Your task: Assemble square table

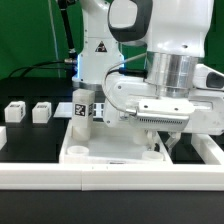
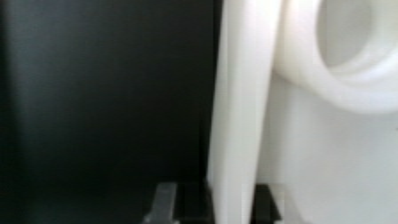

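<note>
The square tabletop (image 1: 105, 152) lies flat under the gripper (image 1: 165, 138). Its raised rim (image 2: 240, 110) stands between the 2 fingers (image 2: 169, 205), but whether they clamp it I cannot tell. 1 leg (image 1: 82, 108) stands upright near the gripper, toward the exterior view's left. 2 more legs (image 1: 15, 112) (image 1: 42, 112) sit farther that way, well apart from it.

Exterior view: sits low at the worktop (image 1: 30, 140) edge, looks level at the arm (image 1: 105, 40) head-on, pretty close in. Wrist view: rides on the hand (image 2: 217, 205), stares down past the fingertips (image 2: 171, 203), super close on the slab (image 2: 240, 100) rim. Shared bits: that slab, the fingertips and the black worktop.
</note>
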`<state>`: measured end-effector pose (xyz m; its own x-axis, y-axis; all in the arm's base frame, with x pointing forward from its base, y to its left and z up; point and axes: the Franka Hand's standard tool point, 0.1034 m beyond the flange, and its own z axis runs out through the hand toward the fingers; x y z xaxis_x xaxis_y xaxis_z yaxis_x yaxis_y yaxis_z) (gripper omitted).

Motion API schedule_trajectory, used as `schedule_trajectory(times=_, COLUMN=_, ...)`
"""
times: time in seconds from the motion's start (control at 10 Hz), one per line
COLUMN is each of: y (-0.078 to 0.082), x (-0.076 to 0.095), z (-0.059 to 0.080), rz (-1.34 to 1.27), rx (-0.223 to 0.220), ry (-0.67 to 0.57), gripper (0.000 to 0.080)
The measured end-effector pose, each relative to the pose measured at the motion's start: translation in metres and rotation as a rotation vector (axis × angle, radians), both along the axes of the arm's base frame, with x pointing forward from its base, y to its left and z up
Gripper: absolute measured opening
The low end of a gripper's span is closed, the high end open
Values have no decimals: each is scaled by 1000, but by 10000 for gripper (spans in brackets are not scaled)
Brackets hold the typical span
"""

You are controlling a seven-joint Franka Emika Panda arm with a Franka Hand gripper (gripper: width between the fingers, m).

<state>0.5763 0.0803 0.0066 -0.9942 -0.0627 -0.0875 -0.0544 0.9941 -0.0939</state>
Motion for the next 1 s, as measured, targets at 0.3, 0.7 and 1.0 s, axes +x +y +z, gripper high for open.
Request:
schedule_trajectory(times=0.3, y=22, x=2, z=6, rz=-110, rx=-46, ry=53, gripper=60)
schedule_trajectory(times=0.7, y=33, x=1, z=0, rz=-115, rx=-112, ry=131, gripper=60)
schedule_trajectory(times=1.0, y=33, x=1, z=0, rz=-120, rx=-123, ry=142, gripper=60)
